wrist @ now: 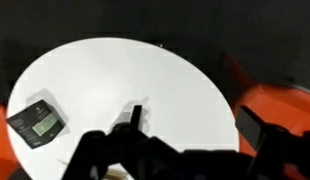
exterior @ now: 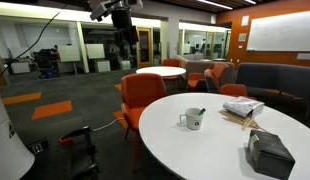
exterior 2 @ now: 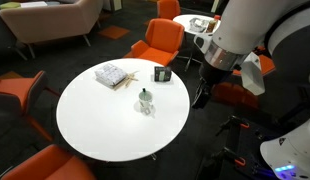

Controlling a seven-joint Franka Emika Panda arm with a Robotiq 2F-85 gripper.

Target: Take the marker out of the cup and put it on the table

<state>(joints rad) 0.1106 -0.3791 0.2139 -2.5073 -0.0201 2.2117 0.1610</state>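
Observation:
The white cup [exterior: 192, 120] stands near the middle of the round white table [exterior: 205, 150], with the green marker [exterior: 200, 111] sticking out of it. Both exterior views show it; in one the cup [exterior 2: 145, 103] holds the marker [exterior 2: 144, 93] upright on the table [exterior 2: 95, 120]. My gripper [exterior 2: 199, 99] hangs beyond the table's edge, well apart from the cup, and is high and to the left of the table in an exterior view [exterior: 123, 57]. In the wrist view the gripper [wrist: 193, 116] is open and empty above the table [wrist: 105, 80]. I cannot make out the cup clearly there.
A black box [exterior: 268, 152] [exterior 2: 162, 74] [wrist: 35, 122] and a stack of papers [exterior: 242, 107] [exterior 2: 113, 74] lie on the table. Orange chairs [exterior: 142, 95] [exterior 2: 160, 40] surround it. A smaller round table [exterior: 160, 71] stands farther back.

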